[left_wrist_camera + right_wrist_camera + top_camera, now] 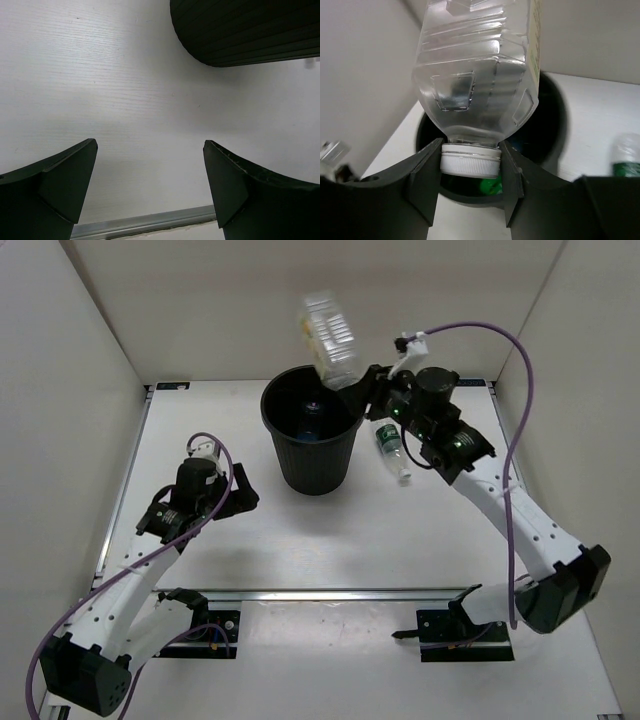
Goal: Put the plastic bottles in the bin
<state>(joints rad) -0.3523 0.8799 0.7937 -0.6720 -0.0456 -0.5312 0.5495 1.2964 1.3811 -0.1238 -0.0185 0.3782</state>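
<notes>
Probably light and crushable, the large clear bottle (475,75) is clamped at its stiff cap (470,159) by the right end effector (470,170); the left end effector (150,170) is spread apart.

No words or numbers can be read anywhere. The big bottle (475,65) has a pale label (536,30) down one side. Only its edge shows, with tiny green marks too small to make out. The small bottle (393,451) lying on the counter (300,550) has a green label (389,443) with some white marks on it, but they are too small and blurry to read.
</notes>
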